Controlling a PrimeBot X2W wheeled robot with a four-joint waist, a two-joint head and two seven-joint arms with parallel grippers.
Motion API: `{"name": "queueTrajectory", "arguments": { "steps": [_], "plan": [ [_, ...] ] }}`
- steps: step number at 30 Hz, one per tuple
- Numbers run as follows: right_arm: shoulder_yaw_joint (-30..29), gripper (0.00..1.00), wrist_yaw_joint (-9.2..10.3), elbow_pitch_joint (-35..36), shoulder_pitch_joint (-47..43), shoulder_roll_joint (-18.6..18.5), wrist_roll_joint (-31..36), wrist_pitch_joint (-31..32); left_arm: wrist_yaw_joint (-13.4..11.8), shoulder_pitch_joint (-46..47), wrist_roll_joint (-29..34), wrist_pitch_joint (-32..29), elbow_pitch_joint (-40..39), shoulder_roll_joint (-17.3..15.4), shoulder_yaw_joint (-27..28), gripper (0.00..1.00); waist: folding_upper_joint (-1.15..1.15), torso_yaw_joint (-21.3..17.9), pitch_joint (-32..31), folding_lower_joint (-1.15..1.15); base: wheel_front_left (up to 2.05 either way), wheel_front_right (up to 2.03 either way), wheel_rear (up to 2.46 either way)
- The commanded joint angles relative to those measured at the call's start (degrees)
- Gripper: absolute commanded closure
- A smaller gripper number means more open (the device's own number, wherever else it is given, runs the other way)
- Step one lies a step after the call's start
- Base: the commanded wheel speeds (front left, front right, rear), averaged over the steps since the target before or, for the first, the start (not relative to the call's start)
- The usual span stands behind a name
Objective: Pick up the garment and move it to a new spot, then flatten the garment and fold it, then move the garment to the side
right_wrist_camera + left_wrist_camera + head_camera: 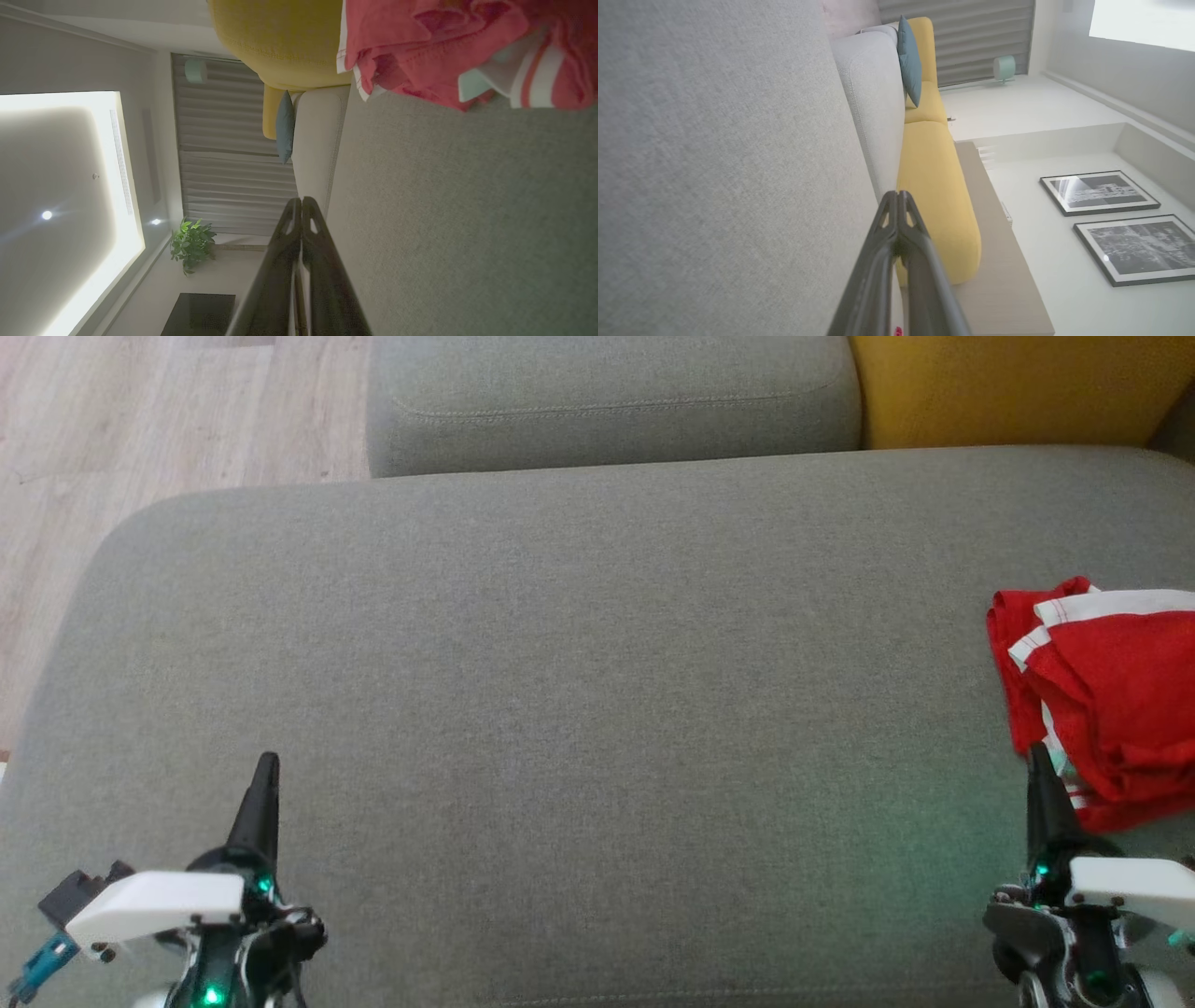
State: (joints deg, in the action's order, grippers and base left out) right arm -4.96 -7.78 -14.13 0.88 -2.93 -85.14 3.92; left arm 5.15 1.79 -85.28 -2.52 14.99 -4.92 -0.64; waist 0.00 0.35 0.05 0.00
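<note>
A folded red garment with white stripes [1106, 695] lies at the right edge of the grey sofa seat [560, 709], partly cut off by the picture's edge. It shows again in the right wrist view as a red garment [448, 46] folded on the cushion ahead of the fingers. My right gripper [1038, 756] sits at the lower right, shut and empty, its tip just beside the garment's near-left edge. My left gripper [268, 763] rests at the lower left, shut with nothing in it. Both wrist views show the fingertips pressed together: left gripper [897, 193], right gripper [301, 199].
A second grey cushion [607, 401] and a yellow cushion [1018, 387] lie beyond the seat. Wooden floor [140, 420] shows at the upper left. A teal pillow [909, 58] leans on the yellow sofa [934, 186]; framed pictures [1101, 191] hang on the wall.
</note>
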Motion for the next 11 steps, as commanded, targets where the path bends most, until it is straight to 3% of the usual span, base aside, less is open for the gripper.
{"name": "queueTrajectory", "arguments": {
  "steps": [1,11],
  "plan": [
    [0.8,1.0,0.27,1.5,3.7,-1.4,-1.7,0.3,0.8,3.3,-1.6,-0.5,-1.5,-0.3,2.8,1.0,0.0,0.0,0.0,0.0,0.0,0.0,0.0],
    [0.4,1.0,0.29,0.3,5.1,-1.3,-8.2,1.0,2.2,4.2,-8.2,-2.2,-1.1,0.5,5.0,1.0,0.0,-0.3,0.1,0.0,0.0,0.0,0.0]
  ]
}}
